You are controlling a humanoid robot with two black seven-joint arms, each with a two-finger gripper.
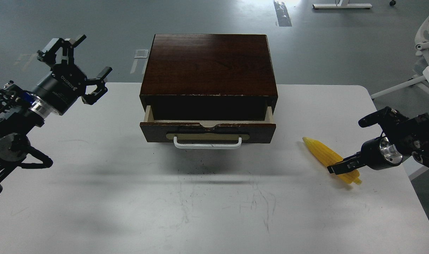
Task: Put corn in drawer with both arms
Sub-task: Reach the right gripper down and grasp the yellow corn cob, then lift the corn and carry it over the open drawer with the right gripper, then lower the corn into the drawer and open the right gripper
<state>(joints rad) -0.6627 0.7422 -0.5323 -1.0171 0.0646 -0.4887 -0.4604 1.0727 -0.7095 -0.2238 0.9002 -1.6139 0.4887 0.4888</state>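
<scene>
The corn point(322, 151) lies on the white table point(214, 204) at the right, its tip pointing toward the drawer. The drawer point(207, 131) of the dark wooden box point(209, 63) is pulled out a little, with its white handle point(207, 144) facing me. My right gripper point(336, 168) is low at the corn's thick end, with a dark finger across it. It is seen side-on, so its opening cannot be told. My left gripper point(89, 61) is open and empty, raised in the air left of the box.
The box stands at the table's back middle. The table's right edge point(404, 165) is close behind the corn. A white chair point(426, 38) stands on the floor at the far right.
</scene>
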